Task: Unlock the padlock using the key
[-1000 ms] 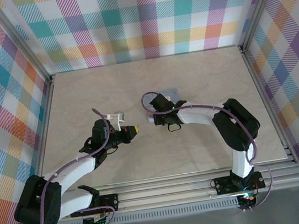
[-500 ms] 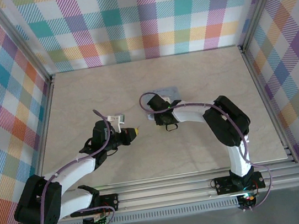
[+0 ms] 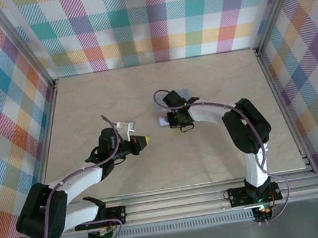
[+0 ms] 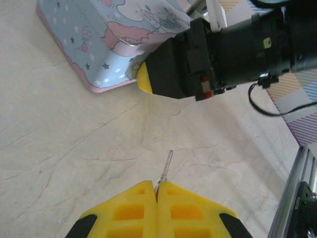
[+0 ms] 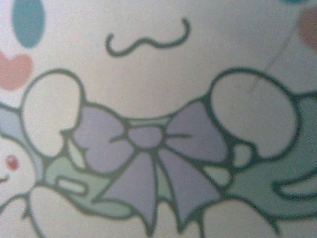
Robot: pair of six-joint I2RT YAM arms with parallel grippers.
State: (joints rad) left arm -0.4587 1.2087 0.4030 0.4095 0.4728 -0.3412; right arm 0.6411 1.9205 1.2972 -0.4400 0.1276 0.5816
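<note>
Key (image 4: 166, 165) handling comes first: it is a thin, stiff sliver of metal, light and slick, and likely to twist if pushed off-axis. The left tool (image 4: 157, 191) is closed on its head, with the blade pointing forward, well above the bench (image 3: 85, 100). Ahead lies a pastel cartoon-printed case (image 4: 94, 44), rigid-looking and probably light enough to skid. The right tool (image 4: 148, 77) grips the case's near edge; whether its fingers are parted I cannot tell. A small metal loop (image 4: 130, 40) on the case may be the padlock's shackle, but I cannot pick out the lock body or keyhole. The bench is smooth, pale and marbled, so it offers little friction. Plaid walls (image 3: 151, 19) enclose it, well apart from both arms.
</note>
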